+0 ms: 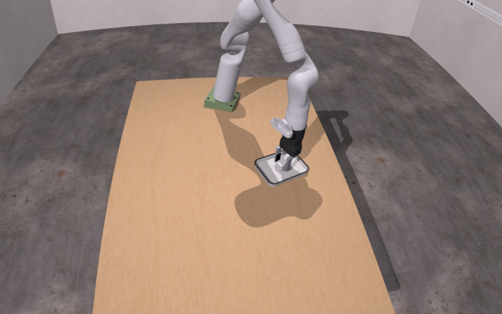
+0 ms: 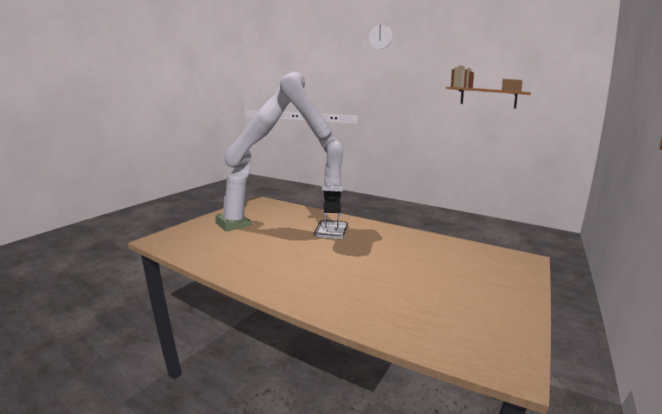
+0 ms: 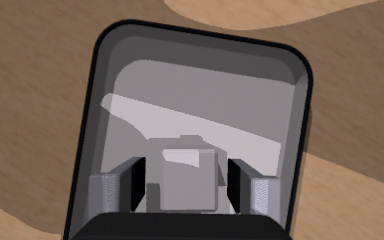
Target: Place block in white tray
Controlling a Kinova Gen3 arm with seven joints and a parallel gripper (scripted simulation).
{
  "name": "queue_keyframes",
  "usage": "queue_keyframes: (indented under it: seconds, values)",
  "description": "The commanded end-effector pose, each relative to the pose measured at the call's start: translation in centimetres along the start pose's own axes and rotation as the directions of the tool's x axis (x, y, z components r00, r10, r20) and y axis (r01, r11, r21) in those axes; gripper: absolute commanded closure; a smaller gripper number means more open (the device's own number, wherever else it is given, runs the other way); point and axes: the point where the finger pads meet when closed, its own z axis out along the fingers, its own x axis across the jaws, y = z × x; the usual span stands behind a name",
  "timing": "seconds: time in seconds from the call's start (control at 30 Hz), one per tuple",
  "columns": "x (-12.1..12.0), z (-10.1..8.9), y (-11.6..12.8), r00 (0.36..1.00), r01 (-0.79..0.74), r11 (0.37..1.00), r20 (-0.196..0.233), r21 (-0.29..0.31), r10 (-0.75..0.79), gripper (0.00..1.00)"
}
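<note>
The white tray with a dark rim sits on the wooden table toward its right side; it also shows in the exterior view and fills the wrist view. A pale grey block rests on the tray floor. My gripper is open, its two fingers standing on either side of the block with a visible gap on each side, low inside the tray.
The arm's green base is bolted at the table's far end. The table's right edge runs close beside the tray. A wall shelf with small items hangs far behind.
</note>
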Motion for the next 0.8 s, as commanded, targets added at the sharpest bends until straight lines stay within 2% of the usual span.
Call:
queue_keyframes:
  seconds: [0.0,0.43,0.77]
  values:
    - [-0.1,-0.5,0.0,1.000,0.000,1.000,0.002,0.000,0.000,0.05]
    - [-0.1,-4.1,0.0,1.000,0.000,1.000,0.002,0.000,0.000,0.05]
    - [-0.1,-4.9,0.0,1.000,0.000,1.000,0.002,0.000,0.000,0.05]
